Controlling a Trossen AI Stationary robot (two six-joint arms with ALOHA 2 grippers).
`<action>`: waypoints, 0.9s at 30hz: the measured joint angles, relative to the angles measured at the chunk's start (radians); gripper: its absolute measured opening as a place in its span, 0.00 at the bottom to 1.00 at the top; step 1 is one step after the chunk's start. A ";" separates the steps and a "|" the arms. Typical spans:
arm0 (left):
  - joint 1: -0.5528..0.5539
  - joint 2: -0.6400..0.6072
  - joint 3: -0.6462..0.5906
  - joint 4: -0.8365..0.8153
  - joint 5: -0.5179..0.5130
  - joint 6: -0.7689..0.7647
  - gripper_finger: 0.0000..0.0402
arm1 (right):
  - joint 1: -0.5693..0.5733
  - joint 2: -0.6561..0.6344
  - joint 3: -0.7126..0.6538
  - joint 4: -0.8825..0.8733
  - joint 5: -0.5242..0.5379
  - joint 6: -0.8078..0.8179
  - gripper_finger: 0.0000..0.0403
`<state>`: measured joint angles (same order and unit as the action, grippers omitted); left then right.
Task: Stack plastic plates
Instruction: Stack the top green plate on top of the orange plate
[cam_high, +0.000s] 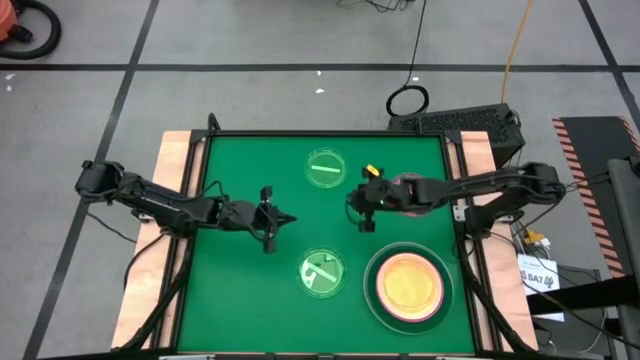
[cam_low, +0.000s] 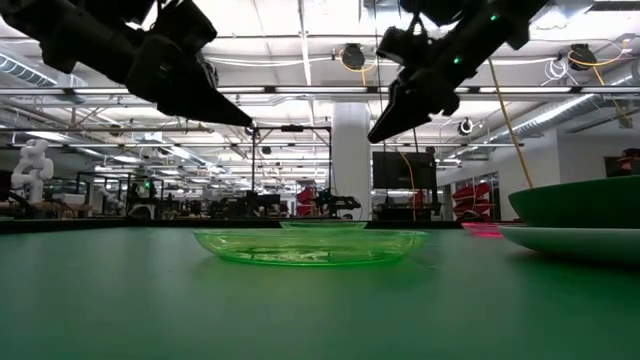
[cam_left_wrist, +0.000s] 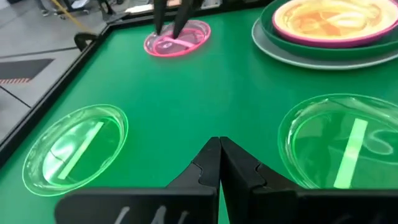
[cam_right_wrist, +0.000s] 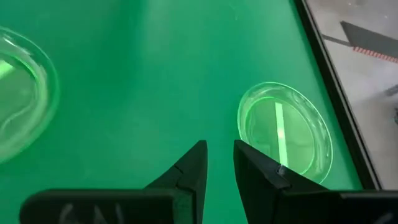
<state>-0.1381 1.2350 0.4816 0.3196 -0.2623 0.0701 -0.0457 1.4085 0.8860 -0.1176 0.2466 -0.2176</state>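
Two small translucent green plates lie flat on the green mat, one toward the far side (cam_high: 325, 168) and one toward the near side (cam_high: 322, 273). A small pink plate (cam_left_wrist: 177, 38) lies partly under my right arm. At the near right stands a stack (cam_high: 408, 285): a pale plate at the bottom, then a dark green one, a pink one (cam_left_wrist: 323, 38), and an orange one on top. My left gripper (cam_high: 288, 221) hangs shut above the mat between the two green plates. My right gripper (cam_high: 357, 212) hovers open, its fingers a little apart (cam_right_wrist: 217, 158) and holding nothing, left of the pink plate.
A raised black frame (cam_high: 455, 190) borders the mat, with wooden boards outside it. Bare mat lies at the table's left half and between the two grippers. In the low view the near green plate (cam_low: 310, 245) sits in front, the stack (cam_low: 580, 215) at the right.
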 joint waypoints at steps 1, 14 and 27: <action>0.007 0.009 0.000 0.005 0.000 0.003 0.02 | -0.023 0.006 0.000 0.005 -0.020 -0.025 0.19; 0.049 0.086 0.000 0.058 0.000 -0.016 0.02 | -0.206 0.257 0.072 0.091 -0.145 -0.200 0.19; 0.050 0.087 0.000 0.075 0.000 -0.014 0.02 | -0.242 0.456 0.190 0.090 -0.142 -0.278 0.20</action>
<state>-0.0883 1.3224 0.4816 0.3950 -0.2619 0.0560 -0.2877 1.8645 1.0761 -0.0276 0.1044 -0.4953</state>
